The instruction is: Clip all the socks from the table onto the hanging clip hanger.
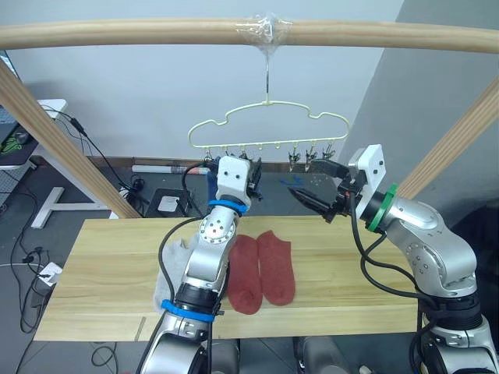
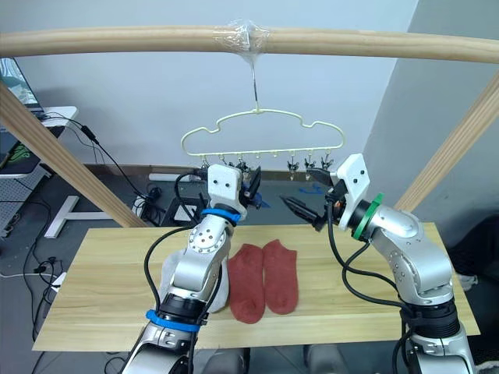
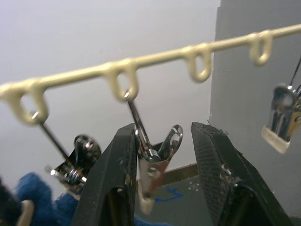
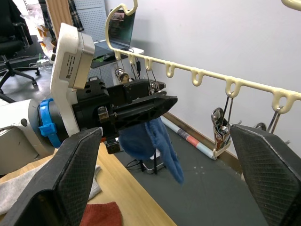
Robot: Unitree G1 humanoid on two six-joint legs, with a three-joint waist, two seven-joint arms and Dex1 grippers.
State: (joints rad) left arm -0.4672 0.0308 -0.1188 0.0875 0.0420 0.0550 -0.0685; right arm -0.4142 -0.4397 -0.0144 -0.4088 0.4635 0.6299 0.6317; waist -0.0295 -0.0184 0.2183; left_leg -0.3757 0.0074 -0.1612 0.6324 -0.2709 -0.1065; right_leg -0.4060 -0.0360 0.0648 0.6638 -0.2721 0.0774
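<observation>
Wooden pole (image 1: pixel 140 33) overhead; cables (image 1: pixel 31 257) on floor, white desk (image 1: pixel 43 117) behind.

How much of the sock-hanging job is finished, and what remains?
Done: a blue fabric sock hangs from the pale cream wire clip hanger.

In hand: the left gripper has its fingers around a small metal clip; the right gripper hovers open nearby.

Left: two rust-red socks and two light grey socks on the wooden plank table.

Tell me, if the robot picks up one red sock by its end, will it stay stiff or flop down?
It would probably flop. The red socks lie flat and limp on the table, like soft cloth. The blue sock already droops from the clips on the hanger. It likely weighs very little.
</observation>
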